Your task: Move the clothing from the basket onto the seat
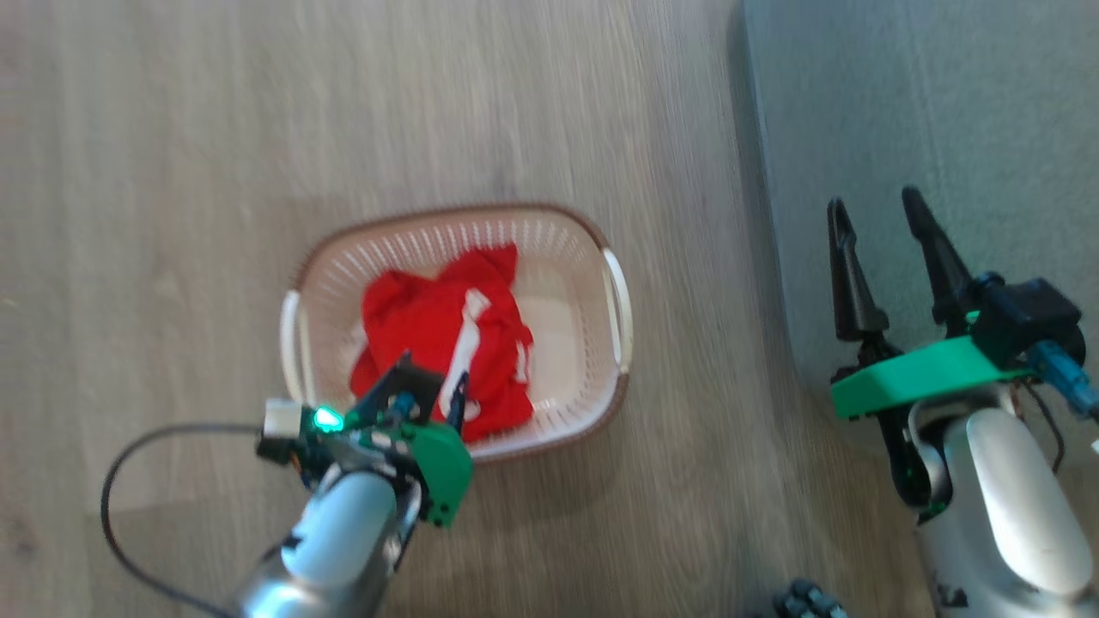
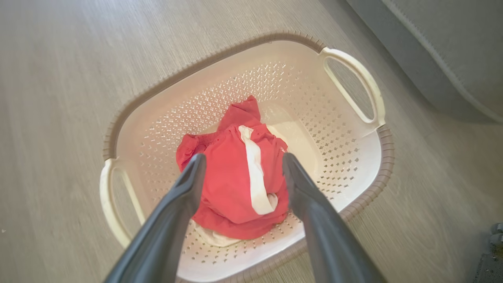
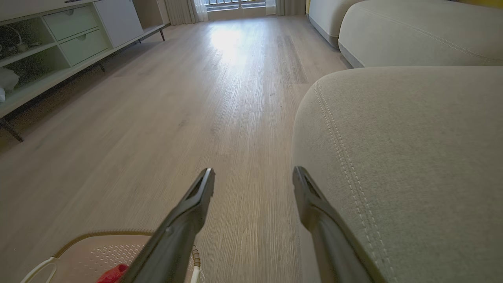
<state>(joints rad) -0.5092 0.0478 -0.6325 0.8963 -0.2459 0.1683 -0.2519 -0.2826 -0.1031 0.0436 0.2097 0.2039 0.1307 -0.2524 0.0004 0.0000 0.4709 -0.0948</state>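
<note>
The cream basket with a brown rim stands on the wood floor, holding a heap of red clothing with white bands. My left gripper hangs open above the basket's near side, its fingers straddling the clothing from above without touching it. The basket shows whole in the left wrist view. My right gripper is open and empty over the edge of the grey-green seat. In the right wrist view, the right gripper points along the floor beside the seat, with the basket at the bottom left.
A black cable loops through the air left of my left arm. A low white cabinet with drawers lines the far left wall. More sofa cushions lie beyond the seat. Open wood floor stretches ahead.
</note>
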